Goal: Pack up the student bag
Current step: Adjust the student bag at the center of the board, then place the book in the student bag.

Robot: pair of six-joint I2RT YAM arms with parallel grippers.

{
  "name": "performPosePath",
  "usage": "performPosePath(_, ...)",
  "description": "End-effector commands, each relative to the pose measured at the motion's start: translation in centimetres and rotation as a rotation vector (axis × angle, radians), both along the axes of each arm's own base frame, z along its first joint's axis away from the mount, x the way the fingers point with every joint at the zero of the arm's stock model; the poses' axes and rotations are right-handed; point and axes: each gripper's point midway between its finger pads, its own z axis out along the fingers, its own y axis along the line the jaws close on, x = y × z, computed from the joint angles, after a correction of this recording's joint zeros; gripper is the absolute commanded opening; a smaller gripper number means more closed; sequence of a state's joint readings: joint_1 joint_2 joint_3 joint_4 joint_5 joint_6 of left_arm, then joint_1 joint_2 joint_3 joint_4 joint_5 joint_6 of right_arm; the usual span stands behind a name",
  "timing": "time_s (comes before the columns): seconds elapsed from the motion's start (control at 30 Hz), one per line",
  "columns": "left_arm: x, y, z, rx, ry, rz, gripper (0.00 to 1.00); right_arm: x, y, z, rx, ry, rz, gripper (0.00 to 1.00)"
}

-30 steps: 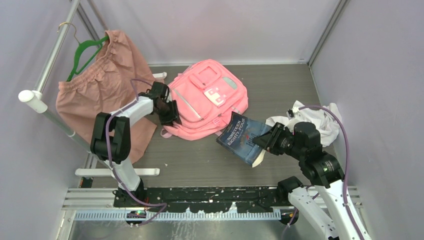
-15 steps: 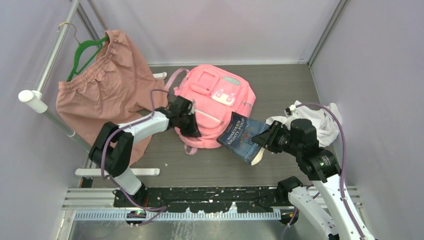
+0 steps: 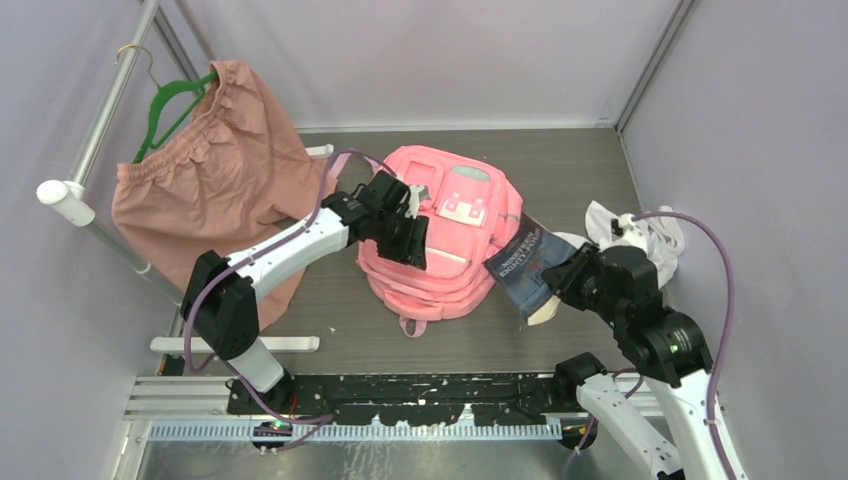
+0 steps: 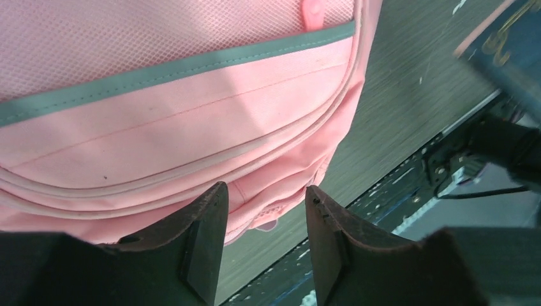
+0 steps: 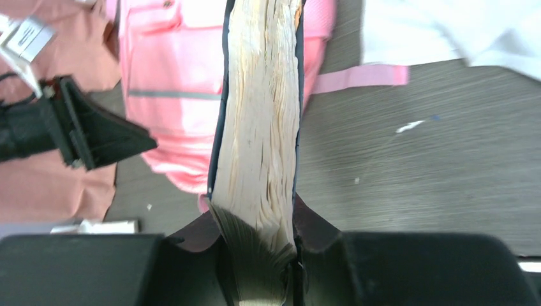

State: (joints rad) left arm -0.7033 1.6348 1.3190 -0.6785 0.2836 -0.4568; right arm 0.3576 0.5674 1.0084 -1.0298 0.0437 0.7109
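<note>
Left arm (image 3: 290,245) and right arm (image 3: 665,345): smooth white shell links between bulky black joint housings. A thin purple cable (image 3: 727,280) loops along each. Dark wedge-shaped fingers (image 4: 204,236) carry scuffed brownish pads. Black perforated mounting rail (image 3: 420,388) at six o'clock.

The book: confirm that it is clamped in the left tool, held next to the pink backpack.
Not quite. The book is clamped in the right tool, not the left, as the right wrist view shows, with a finger on each cover. It is held next to the pink backpack.
</note>
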Motion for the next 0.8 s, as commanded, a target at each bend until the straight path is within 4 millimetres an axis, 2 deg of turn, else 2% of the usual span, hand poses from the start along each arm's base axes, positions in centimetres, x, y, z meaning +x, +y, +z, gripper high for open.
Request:
performPosePath(0.0,-0.4,-0.4,1.6,0.054,-0.136,-0.177,0.50,0.4,-4.7,3.7,-0.047,-0.151,-0.247,0.01)
performPosePath(0.13,-2.4,-1.2,1.2,0.078,-0.236,-0.360,0.50,-0.1,-5.6,4.3,-0.045,-0.182,-0.286,0.01)
performPosePath(0.23,-3.3,0.0,0.1,0.122,-0.230,-0.419,0.49,-0.2,-5.6,4.4,-0.040,-0.187,-0.284,0.01)
performPosePath(0.33,-3.4,1.6,-0.7,0.189,-0.238,-0.432,0.48,-0.1,-5.1,4.2,-0.028,-0.183,-0.264,0.01)
performPosePath(0.47,-3.5,2.4,-1.7,0.231,-0.233,-0.442,0.48,0.4,-4.0,3.7,0.005,-0.173,-0.232,0.01)
performPosePath(0.67,-3.2,2.2,-3.6,0.262,-0.191,-0.436,0.47,1.3,-1.7,3.0,0.050,-0.137,-0.144,0.01)
performPosePath(0.77,-2.7,2.0,-3.6,0.271,-0.195,-0.426,0.46,1.4,-1.5,3.6,0.055,-0.153,-0.134,0.01)
